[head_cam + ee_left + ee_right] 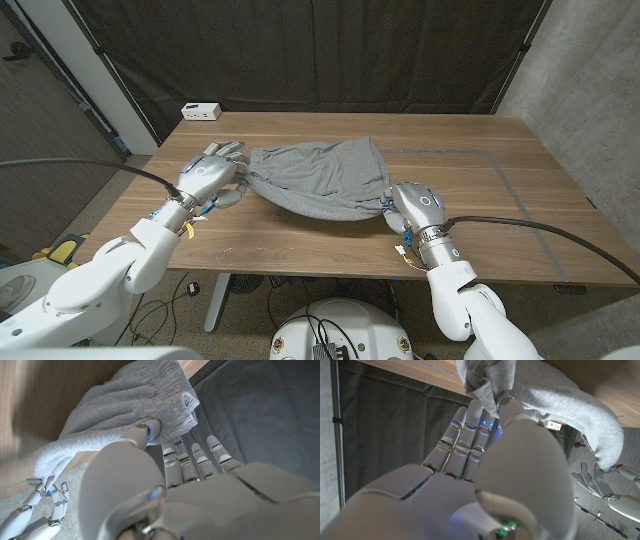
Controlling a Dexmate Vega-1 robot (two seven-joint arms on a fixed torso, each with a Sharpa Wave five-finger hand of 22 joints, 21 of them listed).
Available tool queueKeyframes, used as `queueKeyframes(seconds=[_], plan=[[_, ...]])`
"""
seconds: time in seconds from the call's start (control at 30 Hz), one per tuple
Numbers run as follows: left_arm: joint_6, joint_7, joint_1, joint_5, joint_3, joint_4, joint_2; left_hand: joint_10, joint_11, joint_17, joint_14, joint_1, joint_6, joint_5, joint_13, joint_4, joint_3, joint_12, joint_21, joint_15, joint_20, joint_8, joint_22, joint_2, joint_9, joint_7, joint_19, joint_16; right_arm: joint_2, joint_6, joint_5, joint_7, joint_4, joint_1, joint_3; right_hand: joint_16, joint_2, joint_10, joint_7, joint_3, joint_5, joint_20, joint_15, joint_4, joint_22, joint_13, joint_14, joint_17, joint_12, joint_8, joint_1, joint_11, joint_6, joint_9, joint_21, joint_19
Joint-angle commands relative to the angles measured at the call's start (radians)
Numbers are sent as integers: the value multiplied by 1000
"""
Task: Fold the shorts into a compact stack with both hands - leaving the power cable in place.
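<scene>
near the middle of the wooden table [470,200] lie the grey shorts [320,180], bunched into a loose sling between the two hands, their near edge drooping in a curve toward the front. the cloth looks light, soft and limp, a knit that will sag and crease wherever it is not held, and should not slip much between fingers. the best holds seem to be the thicker gathered corners at each end, where the fabric is already bunched and gives something to pinch.

the left hand [212,172] sits at the left end of the shorts, thumb pressed against a fold of cloth in the left wrist view while the other fingers [200,457] reach out straight and close together behind it. the right hand [415,203] is at the near right end, pinching a twisted corner between thumb and fingers, which lie side by side. both forearms come in low from the near corners. a white power strip [201,111] rests at the far left edge, well apart.
</scene>
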Motion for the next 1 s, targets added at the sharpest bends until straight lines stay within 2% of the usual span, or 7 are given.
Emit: queueKeyframes(seconds=[0.03, 0.53, 0.8, 0.83, 0.97, 1.0], plan=[[-69, -7, 6, 25, -63, -26, -91, 24, -9, 3, 12, -3, 94, 20, -1, 0, 13, 9, 8, -75, 1, 413, 2, -15, 277, 80, 2, 0, -11, 34, -7, -55, -1, 26, 16, -3, -10, 21, 2, 18, 15, 5, -60, 0, 5, 15, 14, 15, 10, 8, -3, 18, 5, 8, 15, 0], [-102, -69, -35, 28, -105, -18, -173, 21, 0, 2, 16, -24, 101, 92, -8, -10, 41, 7, 12, -71, 10, 417, 1, -29, 263, 83, -4, -5, 6, 56, -21, -73, 43, 95, 32, -11, -21, 10, -2, 54, 43, 4, -67, 3, 6, 53, 13, 54, 16, 10, -23, 17, -3, 20, 35, -7], [-80, -66, -67, 36, -94, -8, -209, 21, -2, 3, 18, -32, 99, 112, -9, -11, 51, 7, 14, -69, 15, 415, 0, -30, 257, 79, -6, -6, 21, 60, -32, -71, 67, 141, 28, -18, -24, 4, -7, 76, 56, 4, -69, 6, 5, 65, 10, 76, 14, 10, -35, 12, -13, 28, 46, -11], [-80, -67, -72, 31, -92, -6, -212, 22, -1, 3, 18, -33, 102, 116, -9, -12, 54, 8, 14, -70, 16, 415, 0, -30, 254, 87, -7, -6, 23, 56, -41, -66, 71, 149, 24, -18, -25, 2, -7, 78, 57, 4, -69, 6, 5, 66, 10, 77, 13, 10, -36, 12, -15, 29, 47, -11], [-78, -72, -91, 13, -85, -1, -218, 20, -3, 3, 18, -37, 97, 128, -9, -12, 60, 8, 15, -68, 19, 413, 0, -30, 251, 79, -8, -7, 24, 70, -37, -57, 88, 182, 21, -21, -26, 5, -7, 88, 61, 3, -69, 6, 5, 65, 10, 86, 10, 11, -42, 10, -15, 32, 52, -14], [-78, -77, -96, 6, -85, 1, -219, 20, -3, 3, 18, -38, 95, 132, -10, -13, 62, 8, 16, -67, 18, 415, 0, -31, 254, 87, -8, -7, 24, 79, -27, -59, 95, 192, 24, -22, -27, 4, -8, 90, 62, 4, -68, 6, 5, 67, 7, 88, 10, 11, -43, 9, -16, 33, 53, -14]])
